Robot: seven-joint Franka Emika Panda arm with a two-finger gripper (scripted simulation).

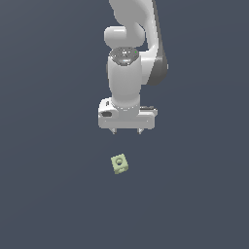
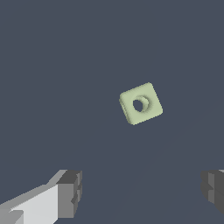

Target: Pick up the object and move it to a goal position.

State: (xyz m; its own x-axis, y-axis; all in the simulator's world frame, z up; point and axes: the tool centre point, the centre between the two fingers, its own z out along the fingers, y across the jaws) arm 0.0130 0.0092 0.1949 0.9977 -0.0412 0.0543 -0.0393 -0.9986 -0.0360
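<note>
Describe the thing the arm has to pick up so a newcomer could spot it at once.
Start at the white gripper hanging open from the arm in the exterior view. Just below it, apart from the fingertips, a small pale yellow-green cube sits alone on the dark grey ground, turned askew. A round hole in its face marks it out, and nothing else lies nearby.

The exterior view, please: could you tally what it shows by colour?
Pale yellow-green: 1, the holed cube, lying apart from the gripper.
White: 1, the arm with its open gripper.
Total: 2
</note>
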